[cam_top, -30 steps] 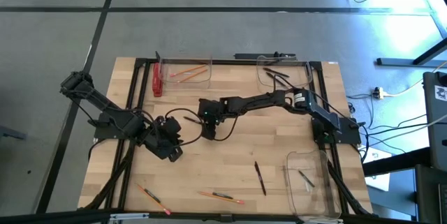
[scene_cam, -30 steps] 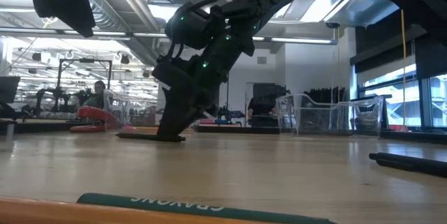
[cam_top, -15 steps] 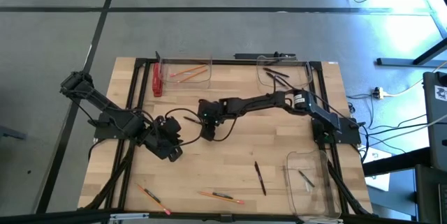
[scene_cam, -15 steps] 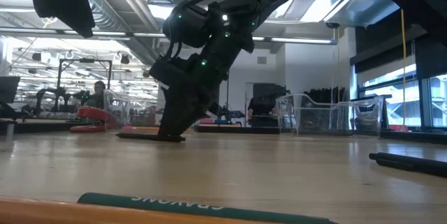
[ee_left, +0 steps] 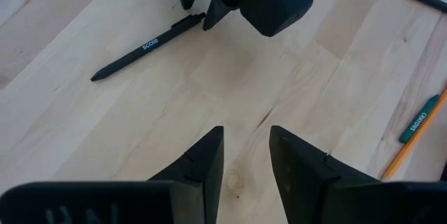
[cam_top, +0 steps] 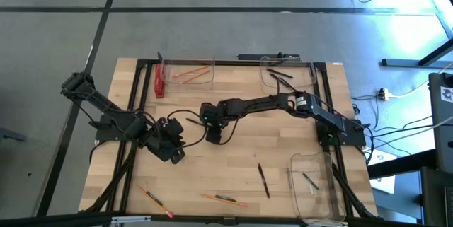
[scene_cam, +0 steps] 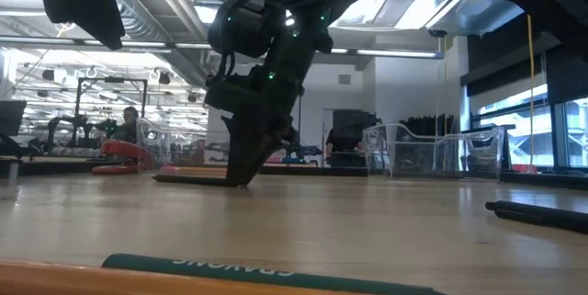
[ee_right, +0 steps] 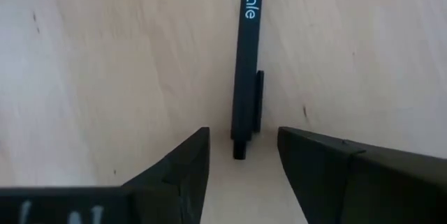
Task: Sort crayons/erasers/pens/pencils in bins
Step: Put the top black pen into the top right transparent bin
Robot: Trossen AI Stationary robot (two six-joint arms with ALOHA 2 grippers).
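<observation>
A black pen (ee_right: 246, 63) marked "scale" lies flat on the wood near the table's middle, also seen in the left wrist view (ee_left: 147, 42) and the low view (scene_cam: 188, 178). My right gripper (ee_right: 243, 158) is open and points steeply down, its fingers on either side of the pen's clip end (ee_right: 241, 147) with a gap on each side. In the high view the right gripper (cam_top: 212, 135) reaches in from the right. My left gripper (ee_left: 246, 147) is open over bare wood, left of it (cam_top: 173, 155).
Three clear bins stand at the far left (cam_top: 187, 71) with pencils, the far right (cam_top: 287, 75) with pens, and the near right (cam_top: 311, 184). A red bar (cam_top: 158, 82) lies beside the far-left bin. Another pen (cam_top: 263, 179) and two pencils (cam_top: 154, 199) (cam_top: 223, 199) lie near the front edge.
My right gripper has tipped to stand more upright over the pen's end, its fingertips staying low at the table. The pen has not moved, and the left arm has kept still.
</observation>
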